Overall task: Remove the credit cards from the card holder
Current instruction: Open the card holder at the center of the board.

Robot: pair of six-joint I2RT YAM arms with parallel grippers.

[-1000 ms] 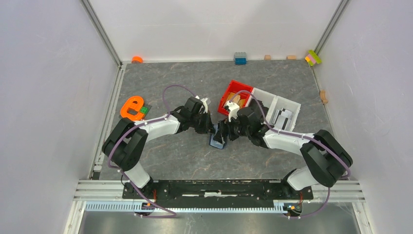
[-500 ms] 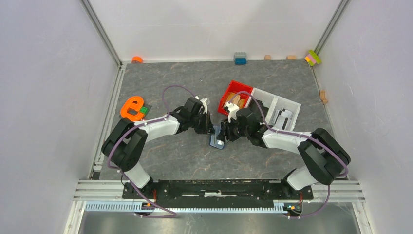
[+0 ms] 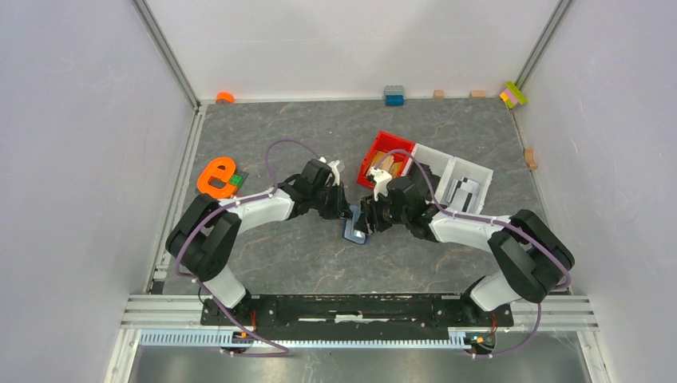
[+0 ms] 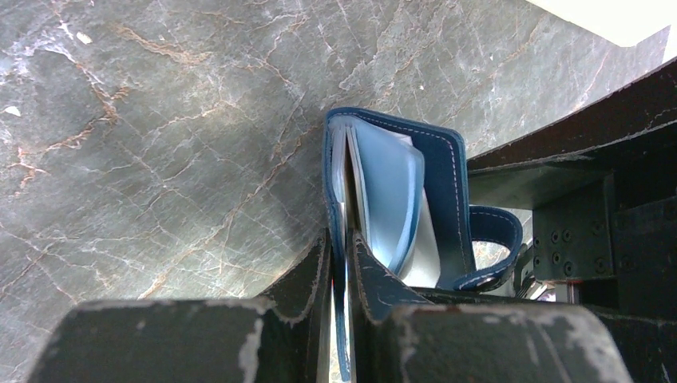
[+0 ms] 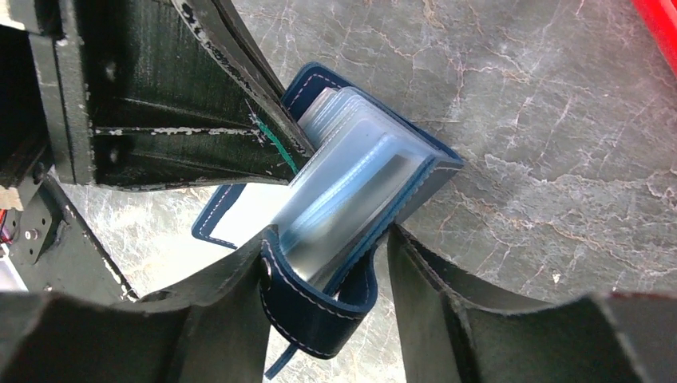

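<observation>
The navy card holder stands half open on the table between my two grippers. In the left wrist view the card holder shows pale blue pockets, and my left gripper is shut on one thin cover flap. In the right wrist view my right gripper is half open around the other cover and the clear pocket stack. The snap tab curls between its fingers, against the left one. The left gripper's black finger reaches into the holder from above. No pinkish card shows; the pockets hide their contents.
A red tray with tan blocks and a white tray stand just behind the right arm. An orange letter piece lies at the left. Small blocks line the back wall.
The right gripper has narrowed its opening around the card holder. The left arm and the holder have barely moved.
</observation>
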